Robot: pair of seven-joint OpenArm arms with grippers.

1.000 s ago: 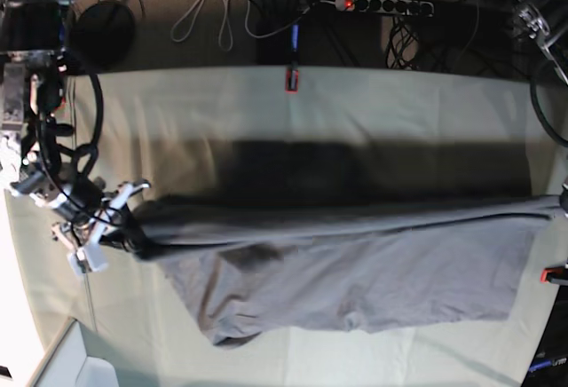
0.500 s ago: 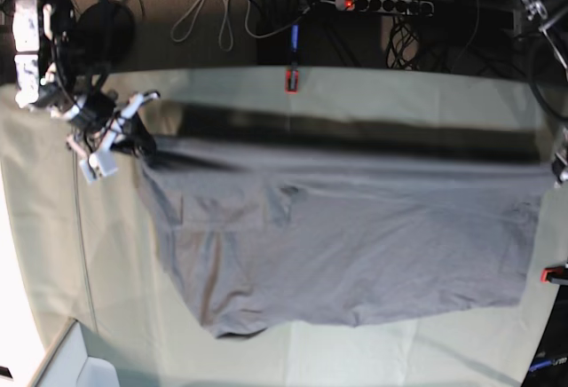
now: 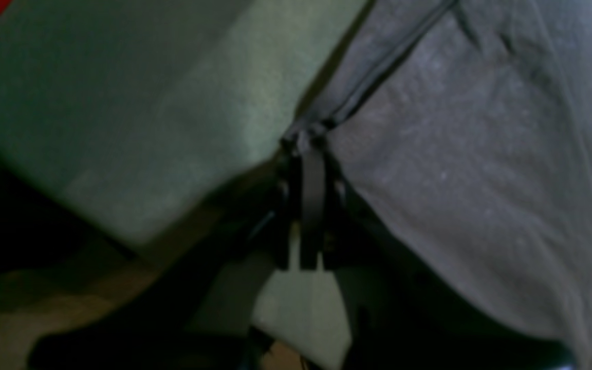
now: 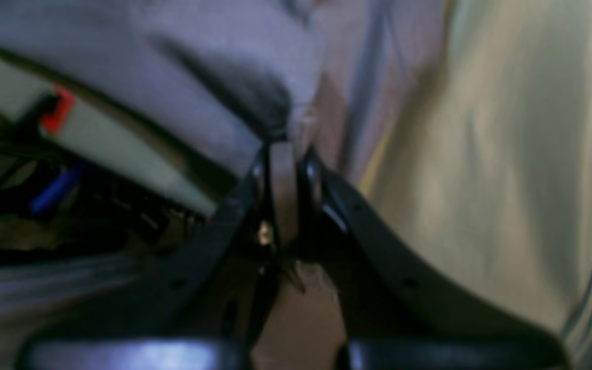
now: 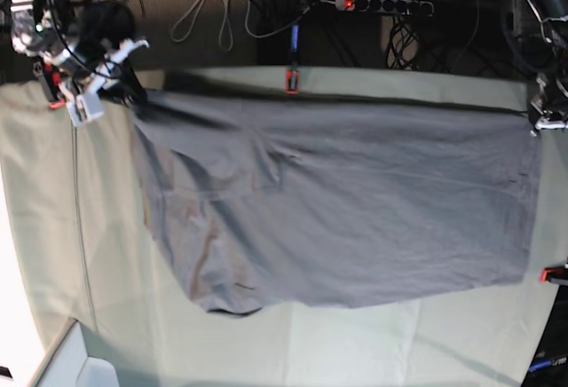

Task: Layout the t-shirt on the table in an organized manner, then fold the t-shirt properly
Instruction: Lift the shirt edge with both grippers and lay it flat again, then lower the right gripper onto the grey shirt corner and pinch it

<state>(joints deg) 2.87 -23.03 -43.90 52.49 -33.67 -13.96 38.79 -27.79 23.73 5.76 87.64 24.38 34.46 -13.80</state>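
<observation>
The grey t-shirt [image 5: 346, 201] is stretched wide across the pale green table [image 5: 53, 218], its far edge pulled out near the table's back edge. My right gripper [image 5: 133, 98] at the base view's back left is shut on the shirt's corner; in the right wrist view the shut fingers [image 4: 283, 169] pinch grey cloth [image 4: 183, 77]. My left gripper [image 5: 535, 112] at the back right is shut on the other corner; in the left wrist view its tips [image 3: 309, 149] clamp the shirt's hem [image 3: 460, 133].
A red-black clamp [image 5: 291, 79] sits at the table's back edge, another [image 5: 555, 273] at the right edge. A power strip [image 5: 382, 3] and cables lie on the floor behind. A pale box corner [image 5: 75, 360] is at the front left.
Both grippers have carried the shirt's edge away from the front toward the table's back edge. The shirt has spread from a bunched strip into a wide flat sheet.
</observation>
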